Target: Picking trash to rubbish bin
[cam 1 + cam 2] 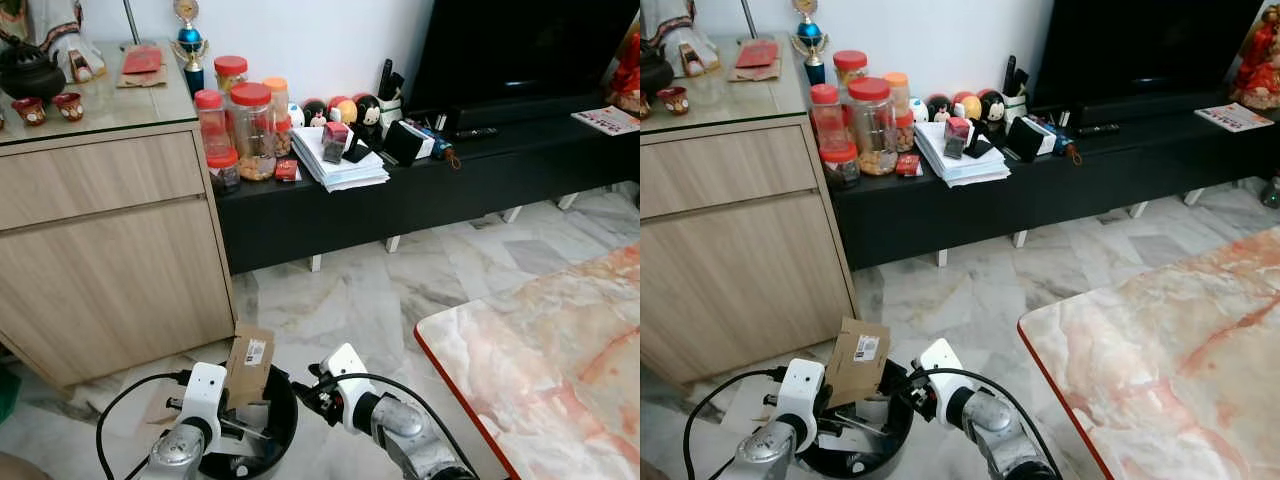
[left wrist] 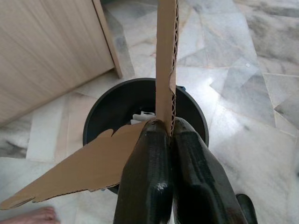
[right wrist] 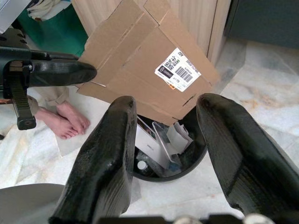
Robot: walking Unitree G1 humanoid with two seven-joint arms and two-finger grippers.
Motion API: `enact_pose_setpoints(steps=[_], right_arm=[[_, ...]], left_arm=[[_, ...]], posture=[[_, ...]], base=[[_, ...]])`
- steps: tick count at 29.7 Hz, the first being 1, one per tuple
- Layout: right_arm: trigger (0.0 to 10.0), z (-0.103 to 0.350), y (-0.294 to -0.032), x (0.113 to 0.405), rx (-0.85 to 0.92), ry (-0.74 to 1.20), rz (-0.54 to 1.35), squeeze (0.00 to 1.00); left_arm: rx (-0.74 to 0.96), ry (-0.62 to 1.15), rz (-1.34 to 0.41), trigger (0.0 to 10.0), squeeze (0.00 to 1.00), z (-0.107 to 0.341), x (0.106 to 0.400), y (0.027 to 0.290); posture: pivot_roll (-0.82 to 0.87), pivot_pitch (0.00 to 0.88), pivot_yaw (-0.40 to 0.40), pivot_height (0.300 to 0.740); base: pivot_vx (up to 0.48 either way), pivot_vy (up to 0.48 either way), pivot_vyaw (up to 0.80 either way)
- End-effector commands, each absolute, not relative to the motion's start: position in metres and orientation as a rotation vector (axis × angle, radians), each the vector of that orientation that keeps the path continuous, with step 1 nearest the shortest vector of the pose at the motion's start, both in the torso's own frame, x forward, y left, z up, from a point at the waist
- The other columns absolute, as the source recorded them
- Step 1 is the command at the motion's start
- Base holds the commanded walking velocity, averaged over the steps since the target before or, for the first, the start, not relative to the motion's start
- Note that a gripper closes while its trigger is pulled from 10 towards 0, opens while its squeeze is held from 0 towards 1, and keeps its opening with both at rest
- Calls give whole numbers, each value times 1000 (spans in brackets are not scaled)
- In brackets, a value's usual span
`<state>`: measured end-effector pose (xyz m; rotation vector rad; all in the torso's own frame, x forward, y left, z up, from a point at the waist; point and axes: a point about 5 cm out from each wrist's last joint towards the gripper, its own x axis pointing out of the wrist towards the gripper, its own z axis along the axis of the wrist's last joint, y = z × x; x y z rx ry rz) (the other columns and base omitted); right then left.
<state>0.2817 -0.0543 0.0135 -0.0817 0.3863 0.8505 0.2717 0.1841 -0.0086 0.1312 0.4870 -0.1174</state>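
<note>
Left gripper (image 2: 170, 135), low at the robot's front: both black fingers are clamped tight on the edge of a flattened cardboard box (image 3: 149, 70), holding it upright over a black bin (image 2: 107, 105). The box bears a white shipping label (image 3: 181, 72), and its lower edge sits at the bin's mouth. One torn flap (image 2: 79, 170) spreads sideways past the rim.

Right gripper (image 3: 163, 140), just beside the bin on the other side: its fingers (image 3: 105, 158) are spread wide apart and hold nothing, with the box face and the bin opening between them.

The bin stands on a marble floor (image 1: 360, 300) near the corner of a wooden cabinet (image 1: 110, 260). Inside it lie white paper and card scraps (image 3: 156, 140).

A person's bare feet (image 3: 65, 119) rest on the floor near the bin, beside a green item (image 3: 56, 28).

Background: a low black shelf (image 1: 420, 190) along the wall carries red-lidded jars (image 1: 245, 120), a stack of papers (image 1: 335, 160) and small figurines (image 1: 345, 108). A trophy (image 1: 190, 45) stands on the shelf behind the jars. A marble-patterned table (image 1: 560, 370) with a red edge occupies the robot's right.
</note>
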Motion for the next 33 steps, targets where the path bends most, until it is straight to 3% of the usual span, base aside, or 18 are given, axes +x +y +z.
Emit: enact_pose_setpoints(steps=[1,6,7,8,9,10,28,29,33], right_arm=[[10000,15,-54,282,-80,380,852,0],[10000,15,-55,282,-78,379,850,0],[10000,15,-55,282,-78,380,850,0],[10000,15,-55,282,-78,380,850,0],[10000,15,-55,282,-77,380,851,0],[10000,14,-55,281,-76,381,851,0],[10000,13,-55,281,-72,383,840,0],[10000,13,-55,281,-65,376,835,0],[10000,19,-54,283,-36,335,827,0]], left_arm=[[135,504,-107,10000,0,-11,269,186],[139,502,-102,10000,0,-11,269,187],[141,502,-97,10000,169,-11,269,188],[141,502,-97,10000,169,-11,269,188],[142,502,-95,10000,337,-11,269,189],[143,503,-93,10000,1000,-12,268,189],[157,480,-85,10000,1000,-8,271,189],[165,458,-72,10000,0,-6,272,189],[170,353,29,10000,0,7,278,193]], posture=[[14,107,-84,740],[14,108,-85,740],[15,109,-85,740],[15,109,-85,740],[15,109,-85,740],[15,109,-85,740],[17,108,-86,740],[19,108,-86,740],[19,107,-84,740]], base=[[0,0,0],[0,0,0],[0,0,0],[0,0,0],[0,0,0],[0,0,0],[0,0,0],[0,0,0],[0,0,0]])
